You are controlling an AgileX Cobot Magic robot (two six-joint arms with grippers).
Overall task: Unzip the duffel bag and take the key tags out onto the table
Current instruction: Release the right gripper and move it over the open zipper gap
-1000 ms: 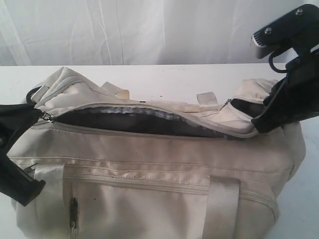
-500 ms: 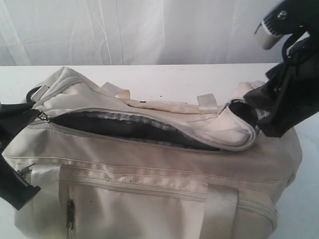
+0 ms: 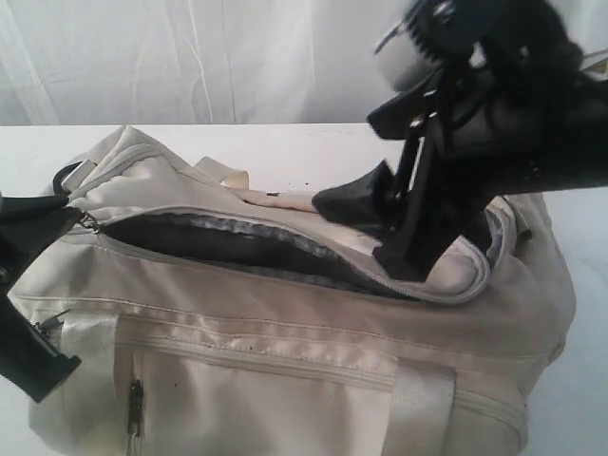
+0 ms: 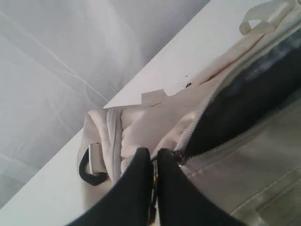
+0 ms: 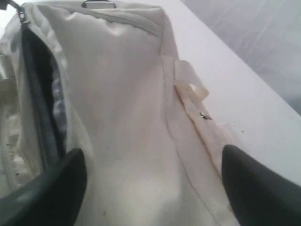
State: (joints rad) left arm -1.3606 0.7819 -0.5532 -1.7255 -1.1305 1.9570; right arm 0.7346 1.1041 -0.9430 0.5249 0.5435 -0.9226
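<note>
The cream-white soft fabric duffel bag (image 3: 285, 323) lies unzipped on the flat white table (image 3: 313, 142), dark lining showing. The left gripper (image 4: 151, 162) is closed, apparently pinching its zipper end; the right gripper (image 5: 153, 157) hangs spread wide above it.

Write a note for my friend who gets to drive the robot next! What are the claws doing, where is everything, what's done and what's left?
Left gripper: shut, pinching the duffel bag at one end of its zipper.
Right gripper: open and empty, over the bag's top near the other end of the opening.
Bag: lying on the table, main zipper open, dark lining showing.
Key tags: not in view, and none on the part of the table that shows.
Done: unzipping.
Left: reach in, find the key tags, set them on the table.
</note>
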